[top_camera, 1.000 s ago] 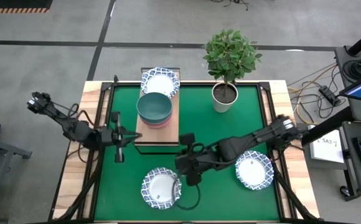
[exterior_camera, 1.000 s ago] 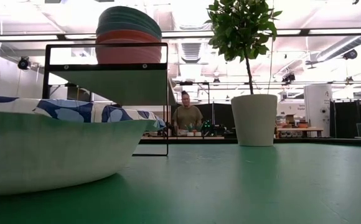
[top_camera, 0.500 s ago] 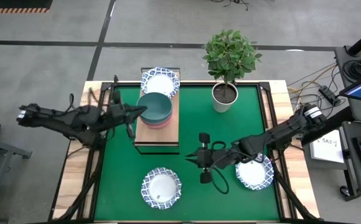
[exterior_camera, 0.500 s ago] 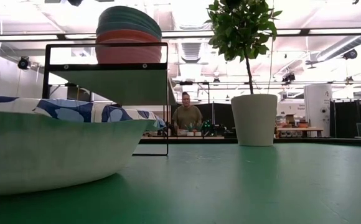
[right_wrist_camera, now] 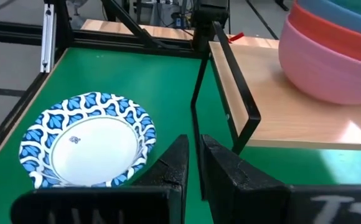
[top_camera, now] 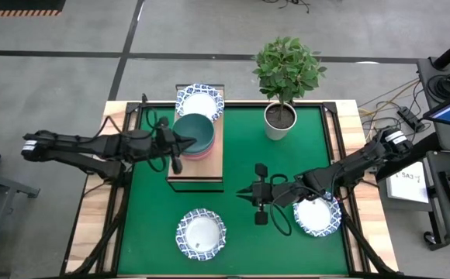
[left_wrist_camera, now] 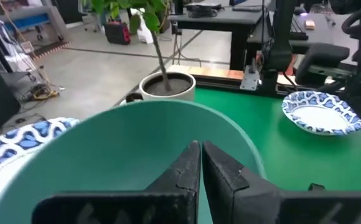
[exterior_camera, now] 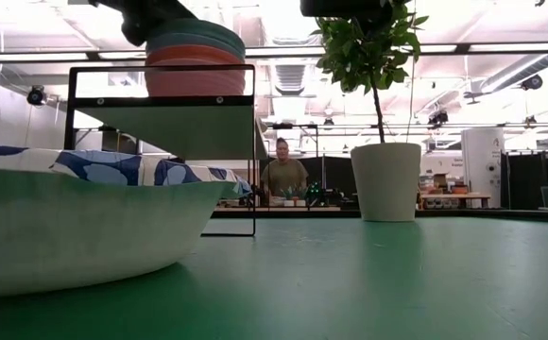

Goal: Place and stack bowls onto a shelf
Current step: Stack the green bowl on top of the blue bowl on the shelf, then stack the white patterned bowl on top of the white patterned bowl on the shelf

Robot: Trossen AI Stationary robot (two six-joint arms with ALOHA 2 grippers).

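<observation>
The left gripper (top_camera: 180,144) hovers at the near rim of the teal bowl (top_camera: 193,132), its fingers (left_wrist_camera: 196,163) pressed narrow and holding nothing. That bowl tops a stack with a red bowl (right_wrist_camera: 333,32) and a pink bowl (right_wrist_camera: 330,65) on the shelf (top_camera: 196,164). A nudge from these closed fingers could push the stack along the board or off its edge. The right gripper (top_camera: 259,194) hangs over the green mat (top_camera: 244,147), fingers (right_wrist_camera: 179,160) also narrow and empty. One patterned bowl (top_camera: 202,233) lies ahead of it and to one side, another (top_camera: 316,214) just behind beneath its arm. Reaching without opening, it would likely skid a bowl rather than grip it.
</observation>
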